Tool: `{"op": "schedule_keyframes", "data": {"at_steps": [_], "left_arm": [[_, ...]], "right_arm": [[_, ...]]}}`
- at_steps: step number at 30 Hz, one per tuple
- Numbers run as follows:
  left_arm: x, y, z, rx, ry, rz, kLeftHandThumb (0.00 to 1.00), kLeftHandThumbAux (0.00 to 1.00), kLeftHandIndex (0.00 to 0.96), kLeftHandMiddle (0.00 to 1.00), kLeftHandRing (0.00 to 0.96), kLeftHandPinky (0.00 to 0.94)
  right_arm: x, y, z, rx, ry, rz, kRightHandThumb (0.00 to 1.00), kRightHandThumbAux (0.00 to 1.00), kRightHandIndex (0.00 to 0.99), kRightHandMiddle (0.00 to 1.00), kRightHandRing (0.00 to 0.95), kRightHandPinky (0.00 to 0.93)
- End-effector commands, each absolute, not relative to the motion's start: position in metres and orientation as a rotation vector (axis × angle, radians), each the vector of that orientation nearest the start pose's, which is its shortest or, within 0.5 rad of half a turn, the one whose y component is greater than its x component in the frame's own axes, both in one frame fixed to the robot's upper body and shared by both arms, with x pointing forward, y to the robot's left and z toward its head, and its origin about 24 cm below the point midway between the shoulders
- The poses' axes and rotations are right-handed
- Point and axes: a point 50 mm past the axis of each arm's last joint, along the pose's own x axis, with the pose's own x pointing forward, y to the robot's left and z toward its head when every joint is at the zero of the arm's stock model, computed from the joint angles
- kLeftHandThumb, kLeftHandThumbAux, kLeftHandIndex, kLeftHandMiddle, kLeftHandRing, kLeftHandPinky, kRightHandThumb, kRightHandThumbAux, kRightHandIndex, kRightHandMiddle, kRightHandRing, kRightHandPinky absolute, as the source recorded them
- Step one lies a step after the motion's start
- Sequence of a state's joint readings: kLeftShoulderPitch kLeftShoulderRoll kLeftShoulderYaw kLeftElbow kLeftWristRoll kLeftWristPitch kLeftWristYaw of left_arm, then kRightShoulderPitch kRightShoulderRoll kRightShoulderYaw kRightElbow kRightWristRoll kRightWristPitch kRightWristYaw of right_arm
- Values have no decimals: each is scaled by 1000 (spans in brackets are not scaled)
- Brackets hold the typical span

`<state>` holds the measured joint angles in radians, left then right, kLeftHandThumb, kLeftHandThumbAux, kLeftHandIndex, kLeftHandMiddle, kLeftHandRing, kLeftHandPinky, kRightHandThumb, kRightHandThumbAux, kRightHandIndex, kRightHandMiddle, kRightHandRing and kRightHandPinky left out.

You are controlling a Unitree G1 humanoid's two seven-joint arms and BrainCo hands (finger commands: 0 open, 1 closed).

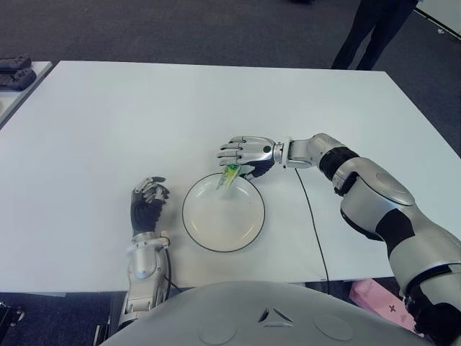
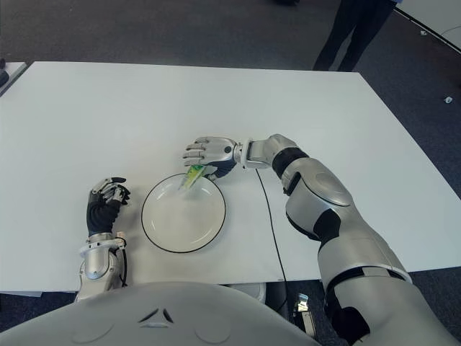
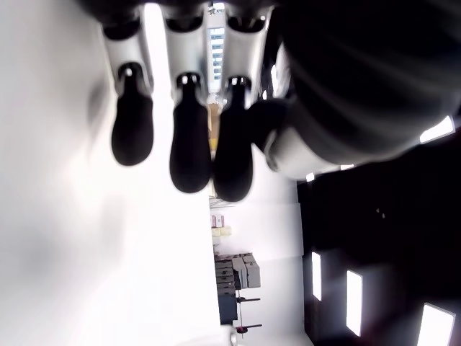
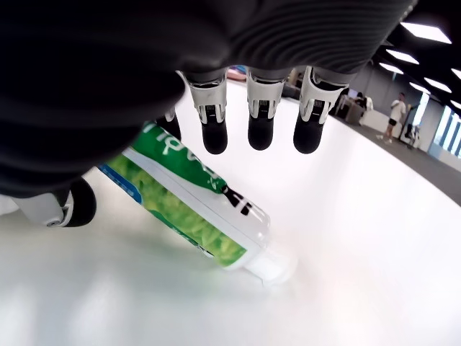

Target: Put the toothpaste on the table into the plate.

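A green toothpaste tube [image 1: 230, 176] slants over the far rim of the white plate [image 1: 223, 223], cap end down inside the plate. My right hand [image 1: 245, 153] holds it between thumb and fingers, with its fingers stretched out flat. In the right wrist view the tube [image 4: 194, 209] runs from under the palm down to the white surface, the fingertips [image 4: 259, 133] are straight above it, and the thumb is against its tail. My left hand [image 1: 148, 198] shows to the left of the plate, fingers loosely bent and holding nothing.
A thin black cable [image 1: 311, 216] runs across the table [image 1: 144, 115] right of the plate to the front edge. Dark devices [image 1: 14, 72] lie on a side table at far left. A person's legs [image 1: 367, 32] stand beyond the far edge.
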<state>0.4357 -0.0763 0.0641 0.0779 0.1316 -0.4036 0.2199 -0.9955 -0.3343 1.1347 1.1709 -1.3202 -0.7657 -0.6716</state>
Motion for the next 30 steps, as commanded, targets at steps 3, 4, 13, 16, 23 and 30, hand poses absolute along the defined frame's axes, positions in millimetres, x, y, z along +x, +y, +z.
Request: {"op": "schedule_keyframes", "data": {"at_steps": [3,4,13,16,23,30], "left_arm": [[139,181,-27,111,139,386,706,718,436,664,652,646],[139,181,-27,111,140,387,705,718,436,664,651,645],[138,181,-27,109,143,393,706,718,436,665,653,649],[138,182,-27,107,142,393,706,718,436,663,652,647],[137,182,-27,105,134,393,706,719,436,655,645,641],[138,183,-26,99,129,385,704,719,435,654,644,635]], "right_arm": [[315,-93,19,-1767,-936,1270,517,307,0,0,0,0],[314,-95,17,-1767,-938,1273,519,307,0,0,0,0],[310,-100,10,-1772,-982,1276,545,294,0,0,0,0],[309,-100,9,-1774,-991,1277,550,292,0,0,0,0],[307,-100,7,-1744,-1001,1237,564,349,16,164,181,225],[306,-96,12,-1675,-1162,1104,641,510,405,626,627,645]]}}
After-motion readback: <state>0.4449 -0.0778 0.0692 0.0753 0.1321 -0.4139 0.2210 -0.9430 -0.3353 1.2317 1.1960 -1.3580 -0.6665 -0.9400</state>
